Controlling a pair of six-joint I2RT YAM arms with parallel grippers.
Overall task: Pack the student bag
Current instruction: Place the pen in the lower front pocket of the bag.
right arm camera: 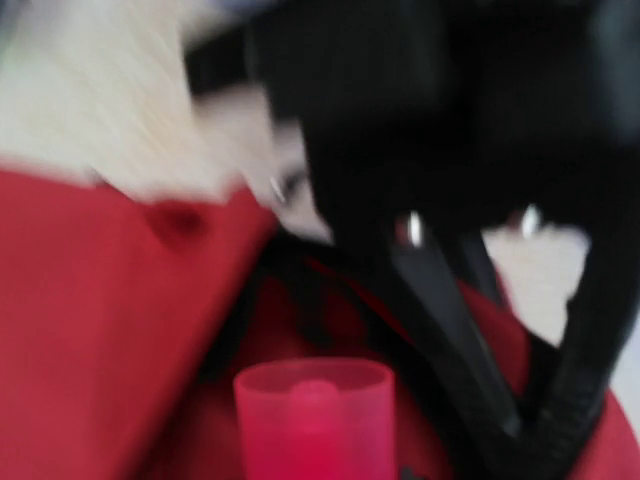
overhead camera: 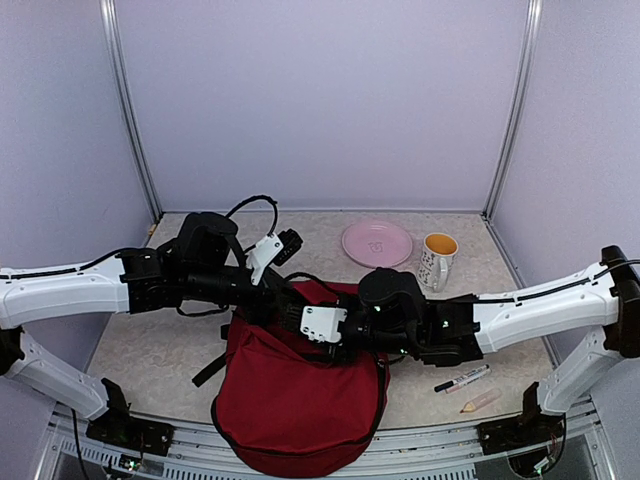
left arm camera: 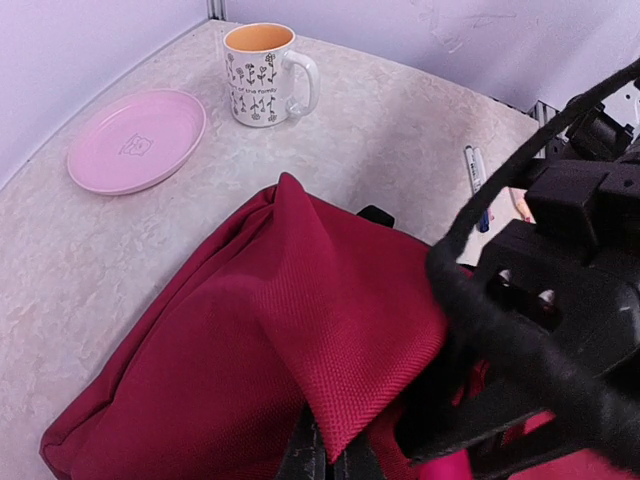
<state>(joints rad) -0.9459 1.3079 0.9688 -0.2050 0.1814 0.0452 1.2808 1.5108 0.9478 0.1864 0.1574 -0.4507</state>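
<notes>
Red fabric of the student bag (overhead camera: 300, 400) is pinched in the left gripper (left arm camera: 325, 455), whose jaws are closed tight on a raised fold. The bag lies under both grippers. Just to the right, the right gripper (overhead camera: 318, 330) hangs over the bag's top. A blurred pink-red cylinder (right arm camera: 312, 420) is directly before it; I cannot tell whether it is gripped. Beyond this gripper stand a pink plate (overhead camera: 377, 243) and a mug (overhead camera: 438, 258).

One bag (overhead camera: 300, 405), one plate (overhead camera: 377, 243), one mug (overhead camera: 438, 259), one marker (overhead camera: 462, 379)
</notes>
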